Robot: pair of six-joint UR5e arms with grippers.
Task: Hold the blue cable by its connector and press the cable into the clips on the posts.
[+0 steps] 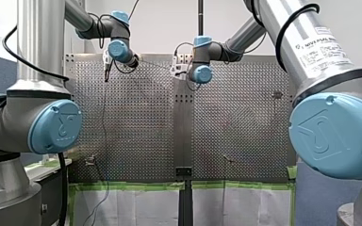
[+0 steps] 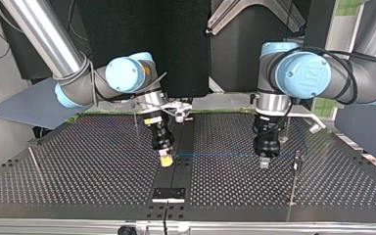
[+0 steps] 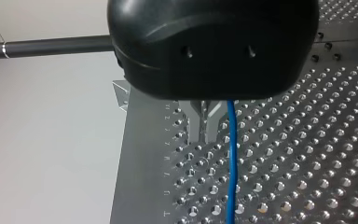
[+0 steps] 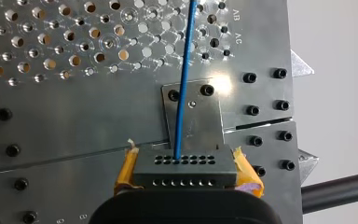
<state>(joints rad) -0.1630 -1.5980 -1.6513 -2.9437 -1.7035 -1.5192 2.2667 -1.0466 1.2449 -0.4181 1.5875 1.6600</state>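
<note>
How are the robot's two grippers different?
My right gripper has yellow pads; my left gripper shows none. My right gripper clamps the black connector; my left gripper only has the blue cable running by it. In the top view my right gripper leans, while my left gripper hangs straight down. Both sit low over the perforated table, along the same cable.

The cable (image 4: 182,93) is bright blue and meets a dark grey connector (image 4: 185,175) dotted with rows of small round holes. The connector is flanked by the yellow-orange pads (image 4: 246,170) of my right hand (image 4: 186,163), while my left hand (image 3: 204,127) has a glossy black housing. The table (image 2: 78,161) is silvery metal patterned all over with a regular grid of holes, green tape (image 1: 136,185) lines one edge, and the arms (image 1: 37,47) are brushed silver with pale blue joint caps (image 1: 56,126).
</note>
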